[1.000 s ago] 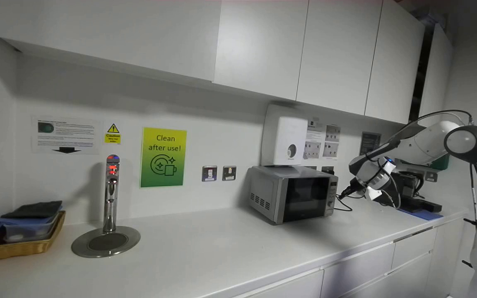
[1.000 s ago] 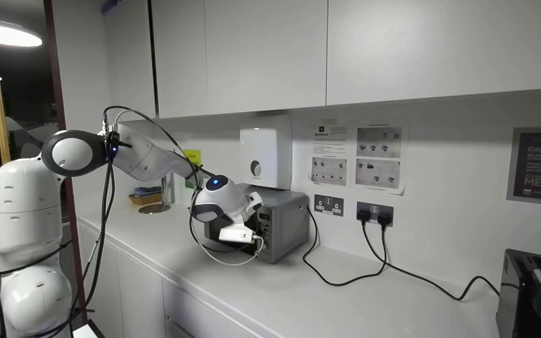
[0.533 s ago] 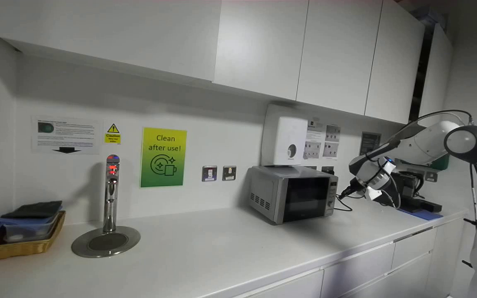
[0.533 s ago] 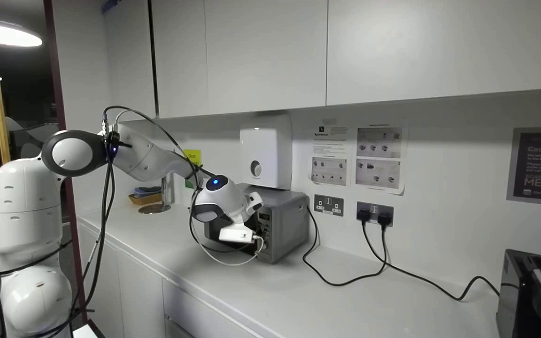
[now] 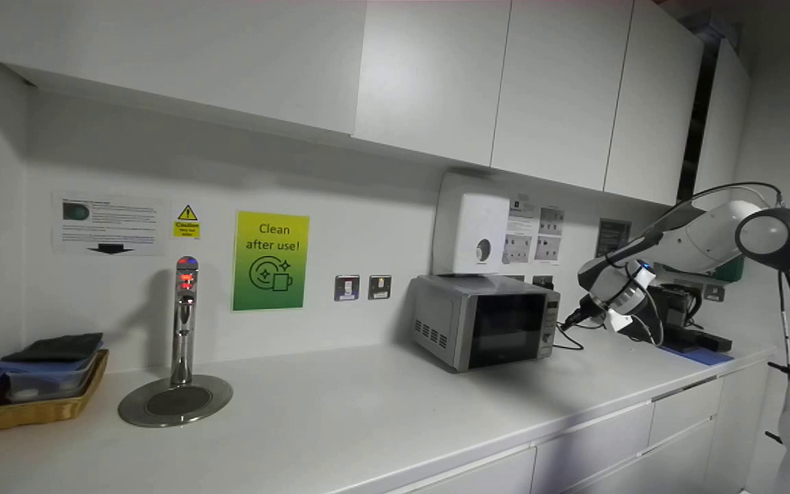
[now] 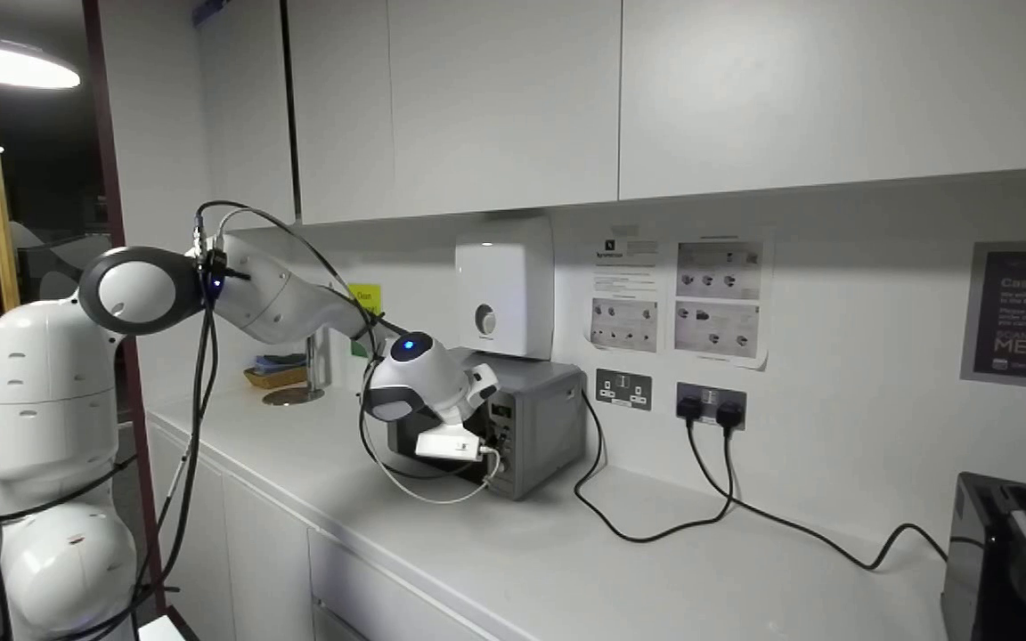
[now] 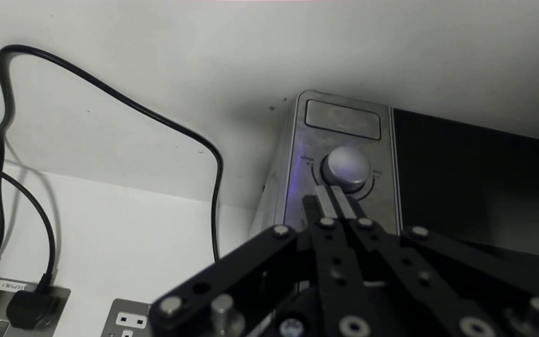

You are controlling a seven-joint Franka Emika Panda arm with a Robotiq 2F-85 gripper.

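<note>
One knob (image 7: 348,165) sits between labels "Weight" (image 7: 307,158) and "Time" (image 7: 376,173)

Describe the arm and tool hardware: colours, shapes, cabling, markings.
Arm: glossy white, rounded segments; dark ring round a white joint cap; blue light near the wrist; black cables along it; white box with a white cable. Tool: black, slim jointed linkages, silver screw heads, two pale grey finger pads. Can't read any lettering.

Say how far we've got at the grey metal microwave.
Done: the black two-fingered tool is shut. In hand: its tips sit at the edge of the round silver knob, contact unclear. Left, probably: working that knob, which isn't gripped; the rectangular silver button stands untouched.
</note>
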